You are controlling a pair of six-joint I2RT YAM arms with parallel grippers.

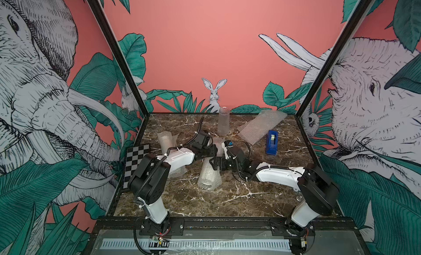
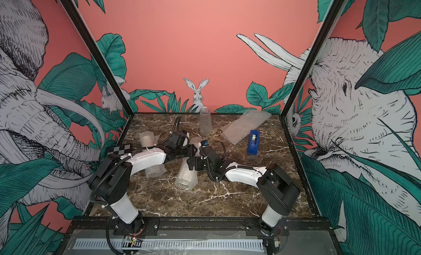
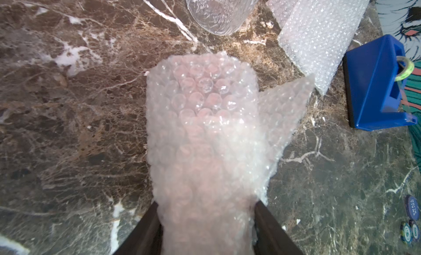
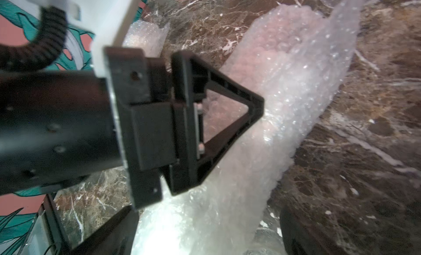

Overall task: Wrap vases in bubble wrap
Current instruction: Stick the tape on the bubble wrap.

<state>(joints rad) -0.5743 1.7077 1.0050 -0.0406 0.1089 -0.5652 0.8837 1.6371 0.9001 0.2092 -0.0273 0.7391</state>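
1. The wrapped vase (image 3: 205, 128) is pinched at mid-table by the left gripper (image 3: 208, 228), apparently so the loose bubble wrap flap (image 3: 284, 106) cannot unroll.
2. The right gripper (image 4: 207, 219) is spread wide astride it, holding nothing.

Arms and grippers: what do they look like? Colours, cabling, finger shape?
The left arm and right arm match: glossy white shells between black joint housings. Black ribbed cable hoses run along each, fastened with white zip ties. The left gripper and right gripper are matte black; the left one's finger is an open triangular frame. No markings visible.
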